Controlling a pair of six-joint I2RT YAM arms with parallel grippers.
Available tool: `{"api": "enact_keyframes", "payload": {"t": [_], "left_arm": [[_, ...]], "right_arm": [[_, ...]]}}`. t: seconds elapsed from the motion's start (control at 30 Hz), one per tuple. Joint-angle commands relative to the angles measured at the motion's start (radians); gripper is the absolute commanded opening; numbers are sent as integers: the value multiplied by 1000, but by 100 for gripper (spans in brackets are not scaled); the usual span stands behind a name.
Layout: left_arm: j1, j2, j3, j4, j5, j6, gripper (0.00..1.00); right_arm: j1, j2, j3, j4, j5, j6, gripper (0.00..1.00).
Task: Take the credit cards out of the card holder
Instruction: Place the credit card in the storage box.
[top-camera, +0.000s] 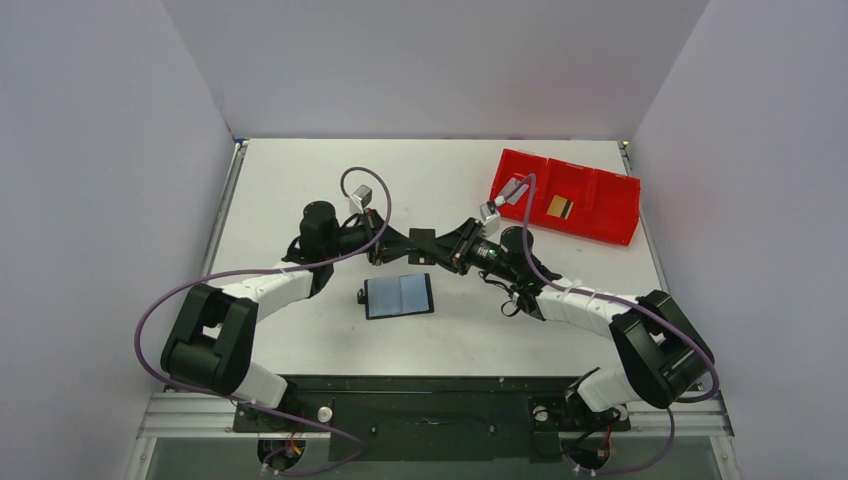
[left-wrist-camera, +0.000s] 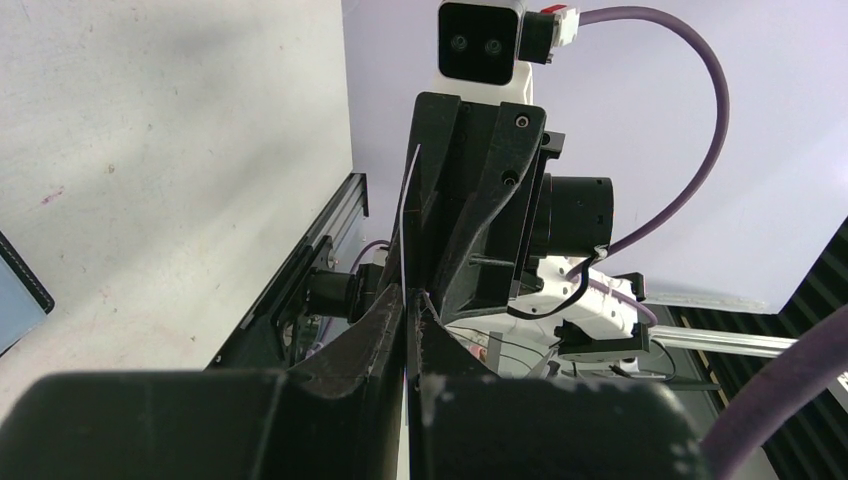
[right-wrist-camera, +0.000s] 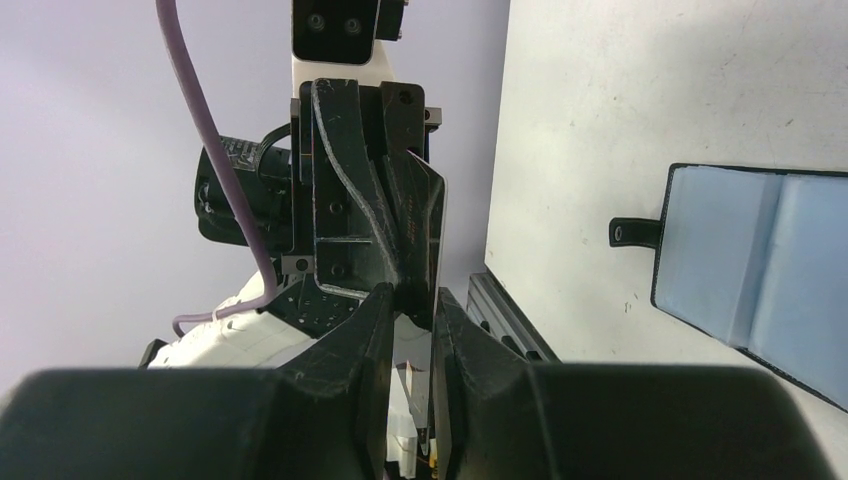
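The card holder (top-camera: 398, 295) lies open and flat on the table, its bluish inside facing up, just in front of both grippers. Its corner shows in the left wrist view (left-wrist-camera: 18, 295), and most of the holder in the right wrist view (right-wrist-camera: 750, 270). A black credit card (top-camera: 423, 237) hangs in the air between the two grippers. My left gripper (top-camera: 402, 241) (left-wrist-camera: 412, 295) is shut on one end of it, seen edge-on as a thin pale line (left-wrist-camera: 404, 230). From the other side my right gripper (top-camera: 446, 244) (right-wrist-camera: 415, 300) has its fingertips slightly open around the same card (right-wrist-camera: 425, 250). A gold card with a dark stripe (top-camera: 559, 207) lies in the red tray.
The red three-compartment tray (top-camera: 612, 203) sits at the back right of the table. Purple cables loop over both wrists. Grey walls stand on three sides. A black rail (top-camera: 430, 410) runs along the near edge by the arm bases.
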Motion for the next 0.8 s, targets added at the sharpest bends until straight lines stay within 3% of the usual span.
{"api": "enact_keyframes", "payload": {"t": [0.0,0.37,0.63,0.77], "left_arm": [[17,8,1,69,-48,-2,0],[23,1,-6,96,-53,-22,0],[18,12,9,74,-33,-3,0],[14,20,14,64,-24,6,0]], "right_arm": [[5,-51,-19,54,-12,-16,14],[4,-56,-37,68,-14,-11,25],[5,-45,-21,68,-14,-14,24],[4,-38,-8,62,-14,-18,15]]}}
